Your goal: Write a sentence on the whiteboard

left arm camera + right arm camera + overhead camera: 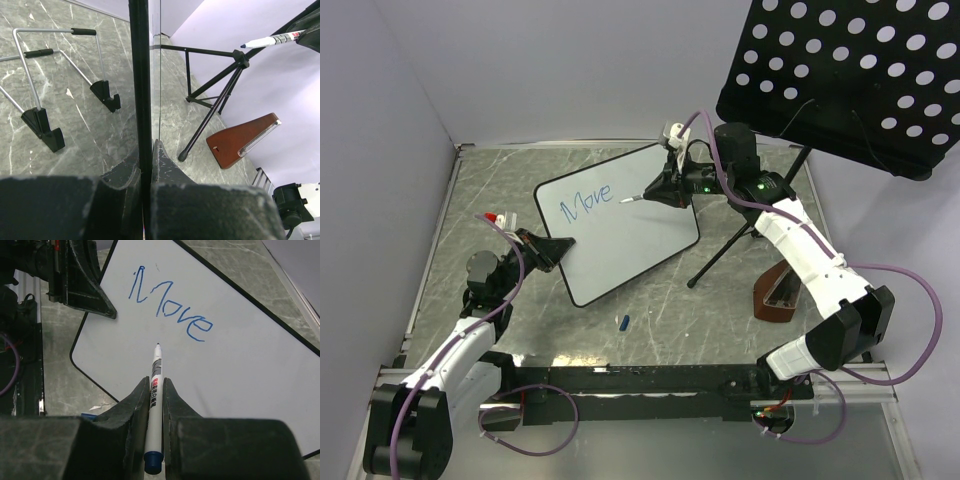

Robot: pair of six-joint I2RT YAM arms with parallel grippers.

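Right wrist: blue "Move" (170, 305) on whiteboard (250, 390); right fingers (132, 410) clamp marker (156, 385), left fingers (120, 182) its rim.

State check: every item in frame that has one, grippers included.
whiteboard: clamped at its edge by the left gripper
sentence: unfinished, only "Move" written
marker: uncapped, tip just off the board
left gripper: shut on the whiteboard
right gripper: shut on the marker
cap: off the marker, lying loose
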